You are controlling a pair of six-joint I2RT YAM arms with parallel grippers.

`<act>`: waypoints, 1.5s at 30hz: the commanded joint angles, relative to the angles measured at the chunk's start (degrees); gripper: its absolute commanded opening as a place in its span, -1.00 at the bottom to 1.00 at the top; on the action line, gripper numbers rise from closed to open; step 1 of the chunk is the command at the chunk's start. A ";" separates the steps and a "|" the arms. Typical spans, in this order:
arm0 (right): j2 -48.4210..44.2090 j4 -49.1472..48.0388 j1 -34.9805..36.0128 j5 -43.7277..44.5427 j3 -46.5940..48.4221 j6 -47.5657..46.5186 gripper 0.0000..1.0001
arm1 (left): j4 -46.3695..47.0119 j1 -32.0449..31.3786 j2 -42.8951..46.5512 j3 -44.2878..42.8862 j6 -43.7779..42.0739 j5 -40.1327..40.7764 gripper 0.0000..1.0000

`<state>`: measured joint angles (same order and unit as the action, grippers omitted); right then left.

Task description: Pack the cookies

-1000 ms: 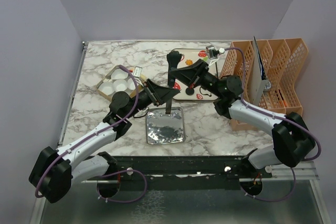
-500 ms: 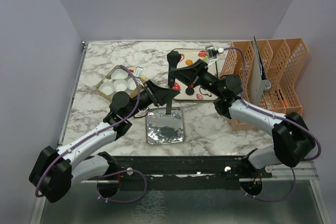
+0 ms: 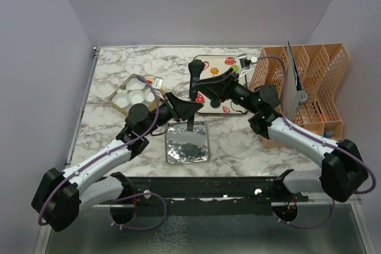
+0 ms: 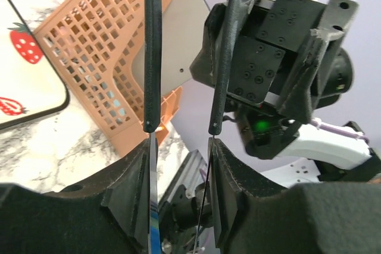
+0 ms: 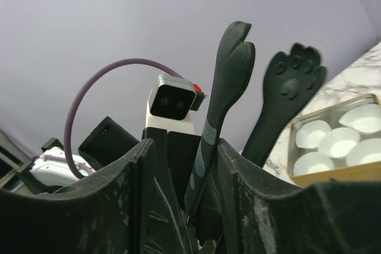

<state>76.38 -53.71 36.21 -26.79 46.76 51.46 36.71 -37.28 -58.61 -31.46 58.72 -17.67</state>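
Observation:
Black tongs [image 3: 196, 74] with paw-shaped tips [image 5: 292, 78] stand upright over a silver metal tray [image 3: 187, 144]. My left gripper [image 3: 189, 111] [image 4: 178, 147] is shut on the tongs' two metal arms [image 4: 152, 57], one blade against each pad. My right gripper [image 3: 206, 90] [image 5: 187, 147] is open around the upper part; one tong arm [image 5: 229, 81] leans on its right finger, with a gap on the left. An orange cookie [image 3: 214, 71] and a green one [image 3: 236, 68] lie on the strawberry-print white tray [image 3: 221, 106] behind the arms. Dark shapes show in the silver tray; I cannot tell what they are.
A tan box of white paper cups [image 3: 133, 92] [image 5: 333, 141] sits at the left on the marble table [image 3: 113, 63]. An orange mesh file rack [image 3: 312, 87] [image 4: 101, 46] with a grey board in it stands along the right edge.
My right gripper has opened off the tongs and its arm has shifted slightly right. My left gripper's jaws have narrowed onto the tongs' arms.

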 commanded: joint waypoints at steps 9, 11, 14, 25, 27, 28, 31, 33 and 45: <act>-9.67 30.31 -0.08 11.50 1.73 -16.88 0.26 | -27.95 -0.05 -1.40 -8.46 -16.46 8.97 -0.18; -8.29 32.19 -0.08 11.08 2.74 -16.69 0.31 | -30.96 -0.03 -2.32 -10.05 -18.90 8.90 -0.18; -5.68 33.27 -0.08 10.06 3.74 -15.36 0.36 | -34.12 -0.08 -3.63 -11.97 -21.43 8.30 -0.18; 2.33 33.63 -0.08 10.77 5.51 -8.36 0.47 | -41.54 -1.50 -6.59 -16.77 -29.08 5.66 -0.14; 3.03 32.55 -0.08 11.16 4.88 -6.89 0.48 | -42.57 -2.21 -7.08 -17.40 -30.28 5.68 -0.14; 3.28 32.27 -0.08 11.45 4.56 -6.29 0.48 | -42.90 -2.68 -7.18 -17.60 -30.85 5.92 -0.14; 3.84 32.00 -0.08 12.64 3.63 -4.34 0.48 | -43.42 -3.74 -6.91 -17.76 -32.28 7.28 -0.14; 3.95 32.60 -0.08 13.91 3.00 -3.21 0.48 | -43.64 -4.13 -6.43 -17.92 -33.32 7.86 -0.14; 3.38 32.38 -0.08 17.96 -2.27 4.44 0.47 | -43.62 -4.59 -3.41 -17.20 -35.32 11.98 -0.14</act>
<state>79.75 -20.86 36.16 -11.20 46.26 52.71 -8.19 -41.56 -64.53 -47.44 24.75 -8.91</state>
